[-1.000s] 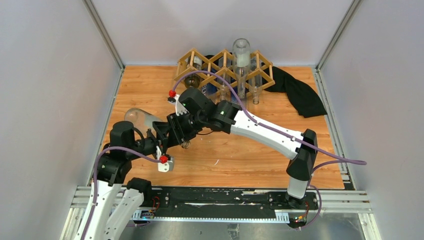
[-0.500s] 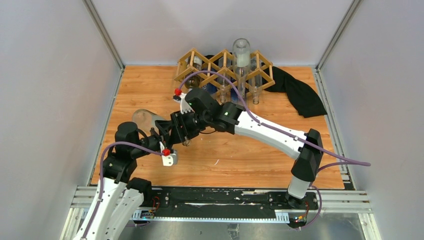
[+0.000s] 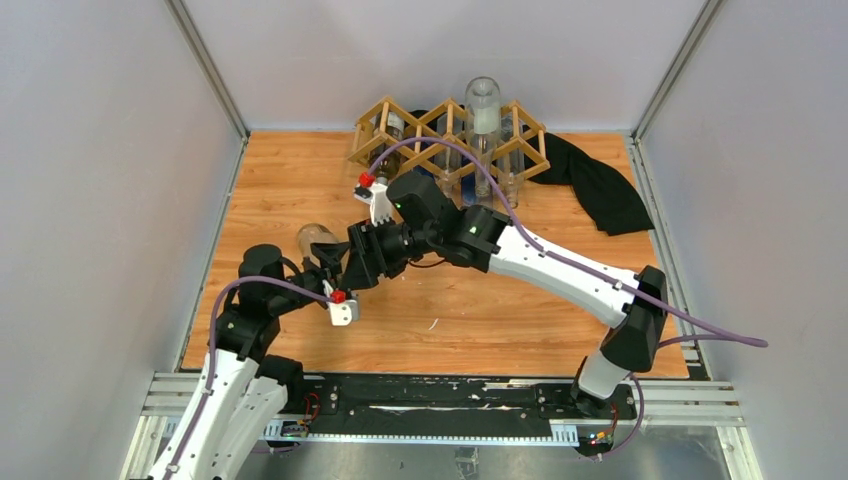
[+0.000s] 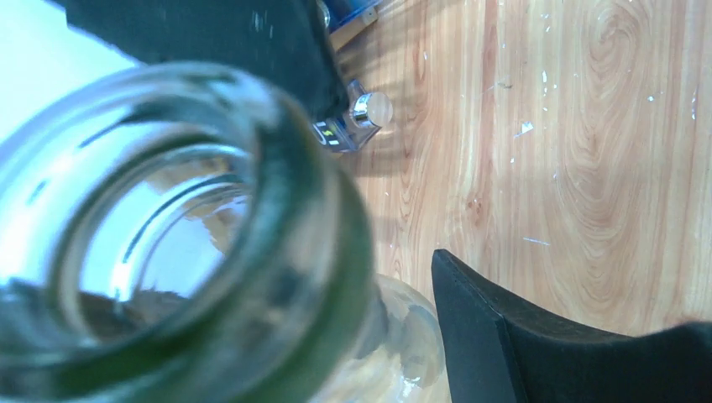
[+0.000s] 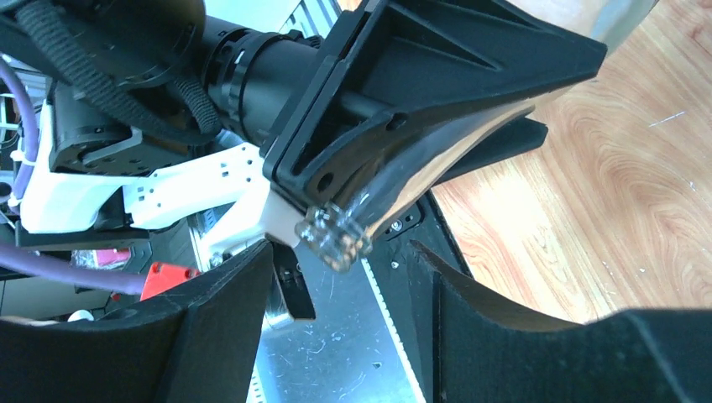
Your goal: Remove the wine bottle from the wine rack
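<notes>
A clear glass wine bottle is off the wine rack, held low over the table at left centre. My left gripper is shut on it. In the left wrist view the bottle's mouth fills the frame, and one black finger shows beside the glass. My right gripper is open. Its two fingers stand either side of the bottle's threaded mouth without touching it. In the top view the right gripper sits right against the left one.
The light-wood lattice rack stands at the table's back edge with several bottles in it, one clear bottle standing tall. A black cloth lies behind and right of the rack. Grey walls close in both sides, and a metal rail runs along the near edge.
The left gripper has lowered the bottle a little. The right arm has shifted right slightly, its gripper opening wider at the bottle's mouth.
</notes>
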Robot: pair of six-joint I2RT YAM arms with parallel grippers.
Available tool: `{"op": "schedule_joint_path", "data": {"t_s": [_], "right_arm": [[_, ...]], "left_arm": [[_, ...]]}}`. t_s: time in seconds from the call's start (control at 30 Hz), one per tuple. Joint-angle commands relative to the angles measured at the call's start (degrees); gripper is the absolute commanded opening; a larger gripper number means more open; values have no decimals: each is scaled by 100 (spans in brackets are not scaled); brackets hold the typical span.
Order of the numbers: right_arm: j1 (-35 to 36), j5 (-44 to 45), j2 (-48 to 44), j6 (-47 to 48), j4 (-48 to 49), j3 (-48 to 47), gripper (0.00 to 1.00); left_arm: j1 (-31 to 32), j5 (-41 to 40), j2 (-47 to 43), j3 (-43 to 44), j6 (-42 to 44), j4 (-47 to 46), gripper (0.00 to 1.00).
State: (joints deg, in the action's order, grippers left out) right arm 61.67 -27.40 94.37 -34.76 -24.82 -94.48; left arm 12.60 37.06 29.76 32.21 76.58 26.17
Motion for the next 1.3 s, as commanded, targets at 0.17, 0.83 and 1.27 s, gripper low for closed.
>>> {"op": "schedule_joint_path", "data": {"t_s": [0.17, 0.83, 1.27], "right_arm": [[-294, -44, -590, 64, -120, 280, 66], [-1958, 1864, -2216, 596, -1113, 381, 91], [-3247, 2000, -2016, 505, -1058, 429, 97]], "left_arm": [[-12, -172, -191, 49, 354, -1247, 0], [-567, -2107, 3218, 3200, -5112, -1566, 0], [-1219, -2078, 5054, 4699, -6361, -2144, 0]]}}
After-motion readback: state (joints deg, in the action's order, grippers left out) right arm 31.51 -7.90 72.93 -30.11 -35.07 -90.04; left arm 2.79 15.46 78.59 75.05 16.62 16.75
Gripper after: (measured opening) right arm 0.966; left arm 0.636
